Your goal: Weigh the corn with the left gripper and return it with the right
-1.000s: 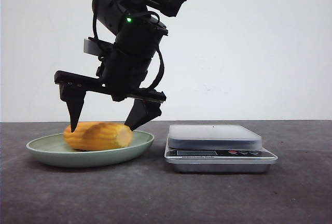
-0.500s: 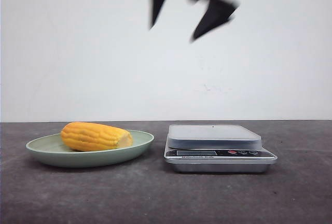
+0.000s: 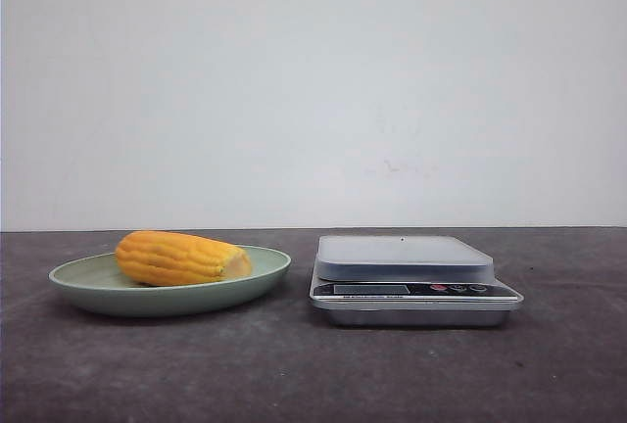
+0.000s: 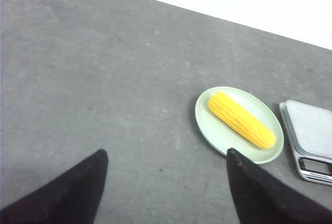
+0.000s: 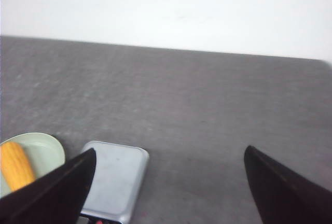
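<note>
The corn (image 3: 182,258), a stubby yellow-orange cob with a pale cut end to the right, lies on a pale green plate (image 3: 88,291) at the left of the table. It also shows in the left wrist view (image 4: 241,120) and partly in the right wrist view (image 5: 15,166). My left gripper (image 4: 167,156) is open and empty, high above the table beside the plate (image 4: 218,136). My right gripper (image 5: 170,154) is open and empty, high above the table near the scale (image 5: 116,177). Neither gripper shows in the front view.
A silver kitchen scale (image 3: 411,276) with an empty platform stands right of the plate, also in the left wrist view (image 4: 311,130). The table is dark grey (image 3: 294,374), with a white wall behind.
The open gripper that stood over the corn on the plate has risen up and to the right and left the front view. The corn stays on the plate.
</note>
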Robot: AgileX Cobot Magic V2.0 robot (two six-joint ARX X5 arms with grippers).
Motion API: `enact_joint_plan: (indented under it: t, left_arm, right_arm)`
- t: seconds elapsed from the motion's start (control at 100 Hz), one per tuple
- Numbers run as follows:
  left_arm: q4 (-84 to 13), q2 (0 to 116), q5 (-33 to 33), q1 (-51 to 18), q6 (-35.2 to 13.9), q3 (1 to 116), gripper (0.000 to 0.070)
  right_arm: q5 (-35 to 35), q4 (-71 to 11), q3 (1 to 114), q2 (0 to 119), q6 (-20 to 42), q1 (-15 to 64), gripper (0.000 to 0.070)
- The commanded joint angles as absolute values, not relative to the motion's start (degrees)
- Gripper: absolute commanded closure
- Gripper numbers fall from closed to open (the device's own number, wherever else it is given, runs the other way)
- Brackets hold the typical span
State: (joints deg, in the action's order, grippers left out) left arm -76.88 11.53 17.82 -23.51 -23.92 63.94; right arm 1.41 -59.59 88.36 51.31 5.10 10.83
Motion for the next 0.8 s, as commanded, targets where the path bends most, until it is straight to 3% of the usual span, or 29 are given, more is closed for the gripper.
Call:
enact_joint_plan:
  t: [0.0,0.14,0.54,0.59,0.62,0.65,0.71,0.79]
  left_arm:
    - [-76.3,11.4,17.5,-23.7,-23.3,64.4,0.0266]
    - [-75.4,11.4,17.5,-23.7,-23.3,64.1,0.0266]
    - [-72.0,11.4,17.5,-23.7,-21.9,61.5,0.0272]
    - [-72.0,11.4,17.5,-23.7,-21.9,61.0,0.0329]
    - [-71.9,11.4,17.5,-23.7,-21.9,60.6,0.0410]
    - [-71.9,11.4,17.5,-23.7,-21.9,60.2,0.0500]
    - [-71.9,11.4,17.6,-23.7,-21.6,59.5,0.0700]
    - [-70.9,11.4,17.5,-23.7,-21.0,58.7,0.0693]
  right_arm:
    - [1.4,-61.3,88.8,46.3,3.8,9.8,0.0144]
    - [-0.7,-64.5,86.0,35.7,4.8,9.3,0.0144]
    - [-2.4,-68.6,64.2,4.9,12.4,8.7,0.0161]
    - [-2.4,-69.3,62.6,2.8,12.6,8.6,0.0193]
    - [-2.5,-69.7,61.5,1.5,12.6,8.6,0.0253]
    - [-2.9,-70.2,60.8,0.6,12.6,8.6,0.0358]
    - [-3.3,-71.6,60.1,0.3,12.3,8.5,0.0700]
    - [-3.3,-72.5,59.8,0.3,11.1,8.0,0.0688]
